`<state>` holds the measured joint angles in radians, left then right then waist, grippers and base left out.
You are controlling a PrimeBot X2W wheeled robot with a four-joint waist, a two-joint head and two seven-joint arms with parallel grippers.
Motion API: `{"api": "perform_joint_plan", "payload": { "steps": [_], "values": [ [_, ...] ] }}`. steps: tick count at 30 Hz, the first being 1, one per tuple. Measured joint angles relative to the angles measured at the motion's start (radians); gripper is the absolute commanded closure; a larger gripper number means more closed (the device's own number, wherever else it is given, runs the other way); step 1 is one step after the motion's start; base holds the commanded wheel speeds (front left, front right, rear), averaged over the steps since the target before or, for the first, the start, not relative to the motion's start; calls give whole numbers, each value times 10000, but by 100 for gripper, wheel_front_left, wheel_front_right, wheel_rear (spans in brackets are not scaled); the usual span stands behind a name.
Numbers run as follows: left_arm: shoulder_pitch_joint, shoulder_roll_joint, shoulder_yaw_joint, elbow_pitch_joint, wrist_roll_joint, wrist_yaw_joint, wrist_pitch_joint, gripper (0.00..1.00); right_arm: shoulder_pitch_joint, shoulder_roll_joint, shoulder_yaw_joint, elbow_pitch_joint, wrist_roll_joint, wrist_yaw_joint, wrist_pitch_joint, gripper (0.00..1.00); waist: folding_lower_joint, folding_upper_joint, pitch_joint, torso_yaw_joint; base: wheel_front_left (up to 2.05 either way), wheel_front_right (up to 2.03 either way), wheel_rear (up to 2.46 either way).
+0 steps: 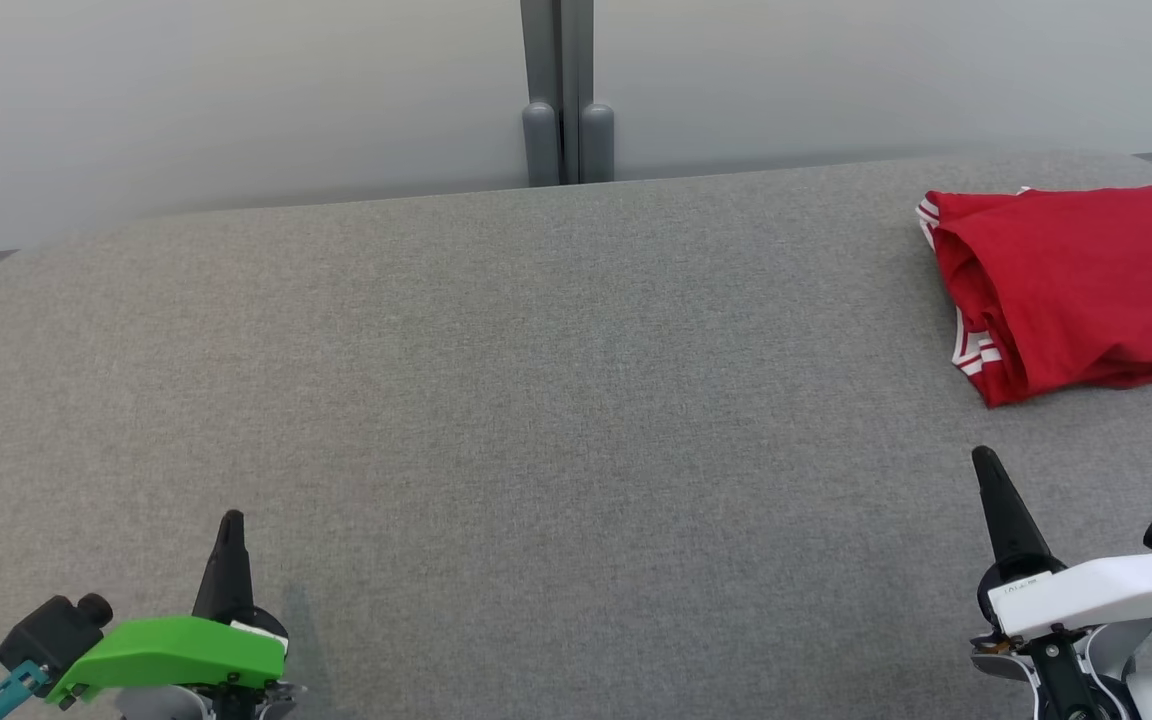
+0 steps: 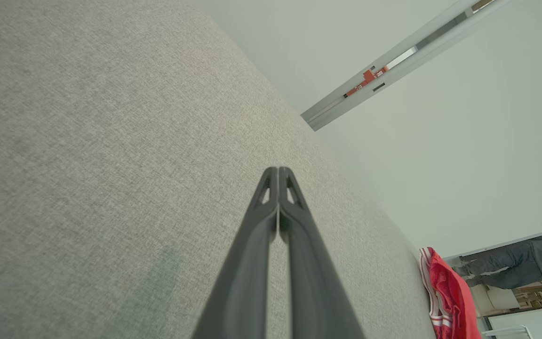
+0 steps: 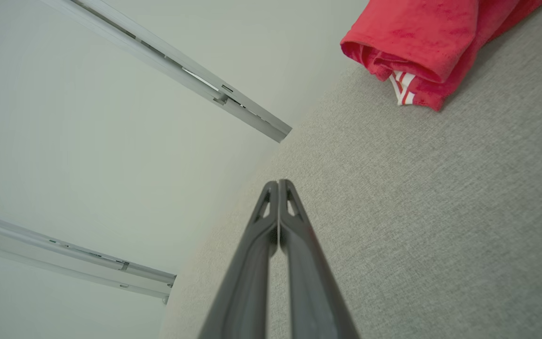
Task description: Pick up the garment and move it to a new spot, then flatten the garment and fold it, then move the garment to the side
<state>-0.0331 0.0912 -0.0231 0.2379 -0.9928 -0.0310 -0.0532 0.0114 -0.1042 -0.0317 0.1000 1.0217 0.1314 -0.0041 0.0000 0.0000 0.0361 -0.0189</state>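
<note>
Left gripper (image 1: 232,522) and right gripper (image 1: 983,458) sit pinched together, empty; if nudged, the garment (image 1: 1076,290) at the bench's (image 1: 536,400) far right corner could slide off.

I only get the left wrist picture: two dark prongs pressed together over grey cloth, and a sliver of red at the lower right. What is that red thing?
Observer: A red garment with white-striped trim, loosely folded, lying at the far right of the grey fabric-covered table.
Operator: Is anything holding it?
Observer: No. The right gripper is shut and empty, nearer the robot, with bare fabric between it and the garment.
Operator: And my prongs?
Observer: They are the left gripper, whose body wears a green cover, at the near left, far from the garment.
</note>
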Motion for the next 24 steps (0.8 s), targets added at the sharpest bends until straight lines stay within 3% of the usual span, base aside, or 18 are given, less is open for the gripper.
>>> {"api": "perform_joint_plan", "payload": {
  "steps": [24],
  "values": [
    [-251,-146,537,27,-2406,-370,631,100,-403,117,-178,566,2405,-4,357,100,0,0,-105,60,0,0,0]
  ]
}}
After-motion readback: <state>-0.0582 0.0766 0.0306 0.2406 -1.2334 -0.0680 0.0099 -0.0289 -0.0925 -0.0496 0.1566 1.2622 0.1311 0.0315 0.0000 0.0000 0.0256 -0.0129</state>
